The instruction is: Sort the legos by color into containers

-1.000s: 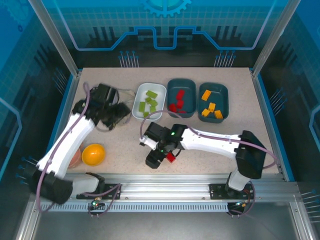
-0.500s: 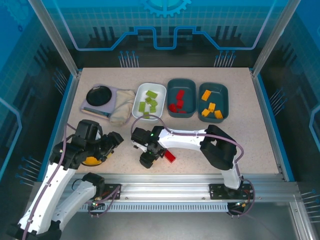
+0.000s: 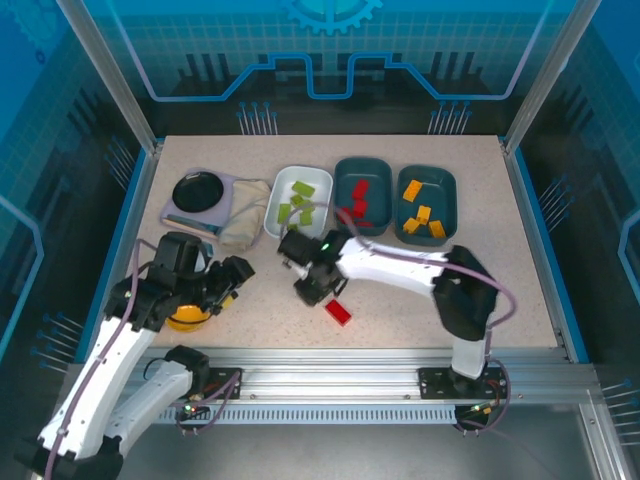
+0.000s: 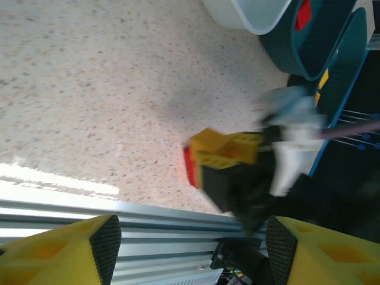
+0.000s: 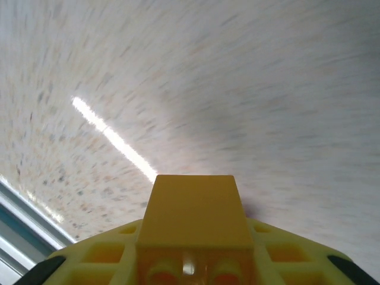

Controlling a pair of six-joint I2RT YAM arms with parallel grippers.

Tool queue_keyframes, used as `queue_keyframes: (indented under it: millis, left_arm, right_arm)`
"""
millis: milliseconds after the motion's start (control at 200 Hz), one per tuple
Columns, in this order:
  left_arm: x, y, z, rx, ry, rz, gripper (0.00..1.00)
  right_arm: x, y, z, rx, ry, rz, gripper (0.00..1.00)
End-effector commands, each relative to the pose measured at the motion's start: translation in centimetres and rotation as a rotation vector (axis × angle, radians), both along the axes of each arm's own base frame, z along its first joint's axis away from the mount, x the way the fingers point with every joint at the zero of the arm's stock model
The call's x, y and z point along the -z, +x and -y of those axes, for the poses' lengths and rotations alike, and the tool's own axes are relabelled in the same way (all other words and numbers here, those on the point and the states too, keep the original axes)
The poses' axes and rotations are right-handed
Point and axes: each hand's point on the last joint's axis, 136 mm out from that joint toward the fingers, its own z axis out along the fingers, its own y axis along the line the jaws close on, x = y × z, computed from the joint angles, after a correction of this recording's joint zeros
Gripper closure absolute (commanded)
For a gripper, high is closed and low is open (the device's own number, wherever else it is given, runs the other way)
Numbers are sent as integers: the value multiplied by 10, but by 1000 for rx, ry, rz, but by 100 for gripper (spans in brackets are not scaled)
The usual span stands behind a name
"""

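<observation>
Red lego (image 3: 338,311) is the one piece I see loose on the table (image 3: 500,290), close to the front rail. It lies free, just beside the right gripper (image 3: 311,288) and not in it. The rest looks sorted: green legos (image 3: 303,187) in the white tray (image 3: 290,172), red ones (image 3: 360,190) in the middle tray (image 3: 345,168), orange ones (image 3: 412,187) in the right tray (image 3: 443,192).

Right jaws: they stand partly shut. From overhead the fingers are tucked under the tool. My right wrist picture is smeared, with bare tabletop ahead and nothing red in front of the fingers.

Left gripper (image 3: 228,280) hangs over the orange bowl (image 3: 180,320), jaws well apart and empty. Its camera looks across at the right gripper, with a sliver of red at that tool's edge.

Now, how will this brick handle? I'd say feather-light, hard and glossy. It won't squash, but it could skid or spin away if one finger touches first. It lies at a slant to the rail, so I'd turn the wrist to match. I'd take it across its two long flat sides at mid-length, fingertips nearly down on the table. A grip on a corner or on the studs would likely squirt it out. Then it belongs in the middle tray with the other reds.
</observation>
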Motion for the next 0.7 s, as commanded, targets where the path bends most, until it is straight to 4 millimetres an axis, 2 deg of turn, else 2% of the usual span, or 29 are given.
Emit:
queue_keyframes:
  millis: [0, 60, 165, 305, 385, 485, 695]
  left_arm:
    - [-21, 34, 29, 101, -64, 89, 30]
    - [-27, 51, 43, 141, -54, 112, 30]
    - [-32, 79, 72, 204, -35, 129, 30]
    - [-29, 110, 113, 261, -38, 127, 30]
    - [-27, 126, 132, 278, -53, 126, 30]
    - [-27, 142, 150, 310, -45, 131, 31]
    - [-15, 158, 170, 351, -38, 104, 30]
  right_arm:
    - [-51, 54, 67, 215, 12, 112, 65]
    - [-58, 81, 107, 324, -5, 141, 65]
    - [-60, 122, 178, 535, -15, 135, 65]
    - [-51, 170, 244, 752, 13, 124, 65]
    - [-41, 194, 267, 825, 10, 107, 65]
    - [-28, 220, 286, 880, -14, 97, 65]
    - [-1, 261, 312, 973, -43, 64, 64]
